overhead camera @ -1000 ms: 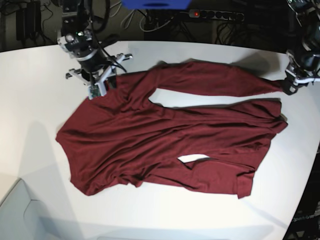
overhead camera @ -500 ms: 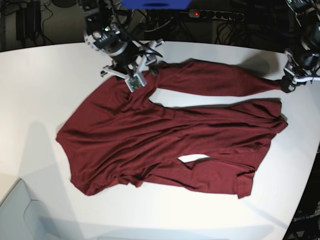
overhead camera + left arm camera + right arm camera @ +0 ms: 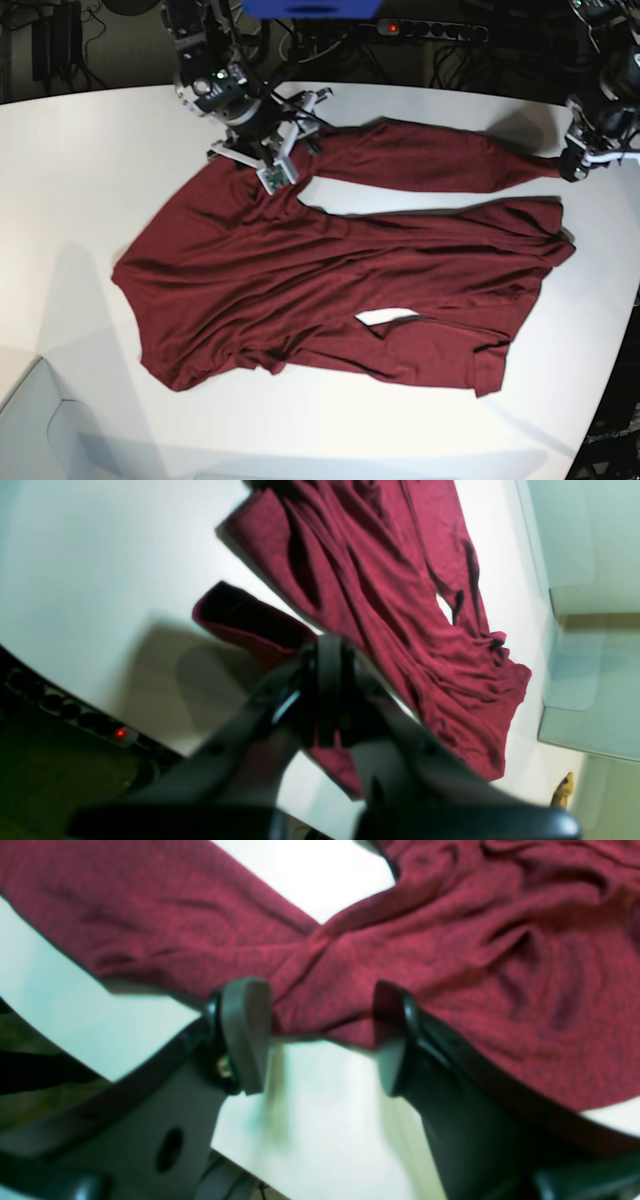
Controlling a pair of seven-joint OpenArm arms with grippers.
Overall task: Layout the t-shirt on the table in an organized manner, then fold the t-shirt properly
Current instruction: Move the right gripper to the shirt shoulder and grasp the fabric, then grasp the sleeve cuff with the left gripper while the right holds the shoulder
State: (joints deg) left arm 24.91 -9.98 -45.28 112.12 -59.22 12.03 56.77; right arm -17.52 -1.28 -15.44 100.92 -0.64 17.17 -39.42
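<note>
left gripper (image 3: 575, 168): pinched on sleeve end of t-shirt (image 3: 330, 275) | right gripper (image 3: 275, 150): jaws wide, over shoulder edge | t-shirt spread rumpled on table (image 3: 70, 170)

Our right gripper (image 3: 320, 1037) has two dark grey fingers (image 3: 245, 1032) with flat, rounded pads on black curved arms. We see a brass-coloured screw just behind one pad and an oval hole farther back in that arm. In the base view its wrist is black and silver with white brackets, a green light and a small green board. Our left gripper (image 3: 327, 695) is glossy black with a blue glint near the tip.
</note>
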